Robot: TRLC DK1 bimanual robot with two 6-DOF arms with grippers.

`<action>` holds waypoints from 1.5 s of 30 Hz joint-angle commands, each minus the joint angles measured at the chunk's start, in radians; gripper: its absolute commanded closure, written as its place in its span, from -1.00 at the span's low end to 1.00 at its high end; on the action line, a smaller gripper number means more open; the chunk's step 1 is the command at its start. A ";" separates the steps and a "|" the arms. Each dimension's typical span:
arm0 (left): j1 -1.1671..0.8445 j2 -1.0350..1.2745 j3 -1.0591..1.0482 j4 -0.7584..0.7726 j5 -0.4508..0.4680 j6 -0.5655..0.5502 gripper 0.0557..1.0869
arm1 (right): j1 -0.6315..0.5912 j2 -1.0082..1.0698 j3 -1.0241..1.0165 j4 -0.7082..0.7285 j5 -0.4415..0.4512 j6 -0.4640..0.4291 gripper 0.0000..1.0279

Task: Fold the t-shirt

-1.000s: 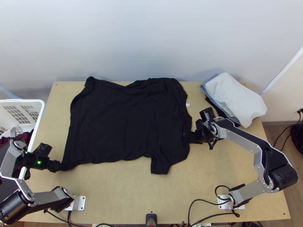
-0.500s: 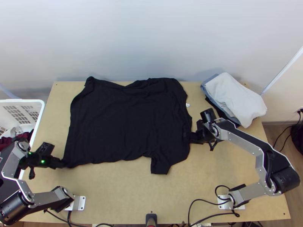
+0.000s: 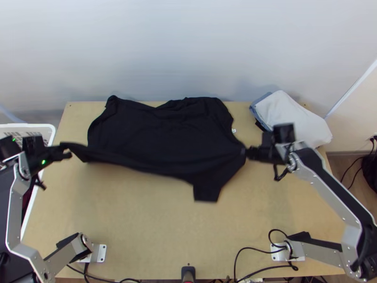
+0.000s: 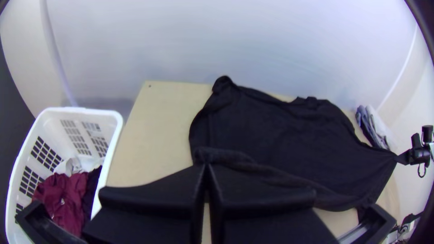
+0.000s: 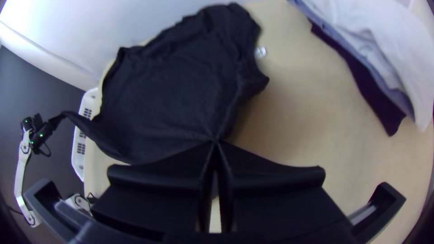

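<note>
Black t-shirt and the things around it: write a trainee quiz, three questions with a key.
1. True or false: the left gripper and the right gripper each hold part of the black t-shirt.
2. Fill the gap: in the top view, the white basket stands past the table's ____ side.
3. Which colour is the topmost item of the clothes pile? A) dark red B) white C) green

Key: 1 true; 2 left; 3 B
</note>
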 commanded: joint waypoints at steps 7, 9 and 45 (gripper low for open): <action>-0.181 0.093 0.283 0.079 -0.115 -0.362 0.92 | -0.094 0.026 0.295 -0.002 0.051 -0.090 0.94; -0.214 0.126 0.339 0.096 -0.170 -0.396 0.92 | -0.114 0.067 0.368 -0.011 0.054 -0.107 0.94; -0.563 0.236 1.181 0.260 -0.763 -0.342 0.93 | -0.177 -0.073 1.043 0.247 0.278 -0.260 0.94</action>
